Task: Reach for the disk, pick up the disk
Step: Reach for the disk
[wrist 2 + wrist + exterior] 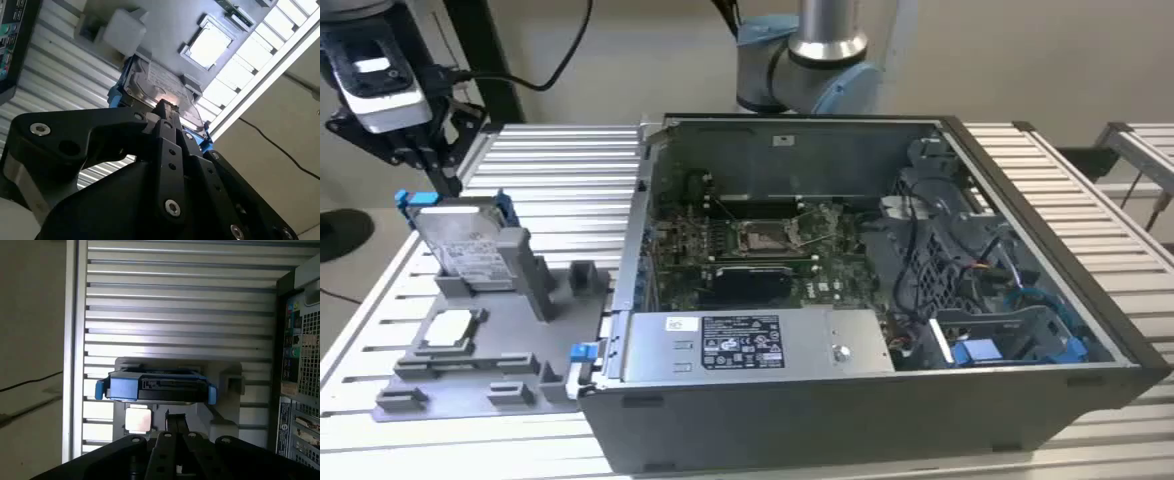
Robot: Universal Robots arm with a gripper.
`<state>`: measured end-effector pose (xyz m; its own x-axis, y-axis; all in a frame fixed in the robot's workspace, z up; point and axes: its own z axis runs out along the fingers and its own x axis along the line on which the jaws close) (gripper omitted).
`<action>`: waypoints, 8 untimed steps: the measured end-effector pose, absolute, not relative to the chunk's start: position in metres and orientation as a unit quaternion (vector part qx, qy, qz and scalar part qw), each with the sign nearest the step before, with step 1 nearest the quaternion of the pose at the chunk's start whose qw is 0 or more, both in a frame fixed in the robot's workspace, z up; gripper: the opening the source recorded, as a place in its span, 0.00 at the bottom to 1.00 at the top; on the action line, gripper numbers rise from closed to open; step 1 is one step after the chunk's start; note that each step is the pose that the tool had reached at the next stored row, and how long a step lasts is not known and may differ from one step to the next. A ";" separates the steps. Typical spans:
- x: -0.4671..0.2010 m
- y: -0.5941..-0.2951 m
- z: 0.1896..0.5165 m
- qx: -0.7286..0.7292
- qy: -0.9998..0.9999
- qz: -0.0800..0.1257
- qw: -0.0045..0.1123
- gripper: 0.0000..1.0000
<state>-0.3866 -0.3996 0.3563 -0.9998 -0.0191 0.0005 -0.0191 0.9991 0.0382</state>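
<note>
The gripper's black linkage is crowding the foreground in both wrist views, and the gripper (pixel 165 104) is showing its fingers drawn close together with nothing between them. In the exterior view the gripper (pixel 447 185) is hovering just above the top edge of the disk (pixel 464 240), at the exterior view's left of the open computer case (pixel 881 300).

The disk is leaning on edge in a grey fixture (pixel 520 340), its blue bracket showing at both ends in the first wrist view, where the disk (pixel 157 387) is lying just beyond the gripper (pixel 176 415). I am judging the reach as nearly complete and the pickup as not yet begun, since no contact is showing. A small white-topped chip (pixel 450 327) is sitting lower in the same fixture.

Everything is resting on a ribbed aluminium table (pixel 560 170). A pale wall (pixel 1041 50) is standing behind, and a dark cable (pixel 275 145) is trailing across the floor beside the table.
</note>
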 end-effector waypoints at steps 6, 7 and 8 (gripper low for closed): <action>-0.387 -0.400 0.356 0.010 -1.000 -0.019 0.000 0.00; -0.387 -0.400 0.356 0.010 -1.000 -0.019 0.000 0.00; -0.387 -0.400 0.356 0.010 -1.000 -0.019 0.000 0.00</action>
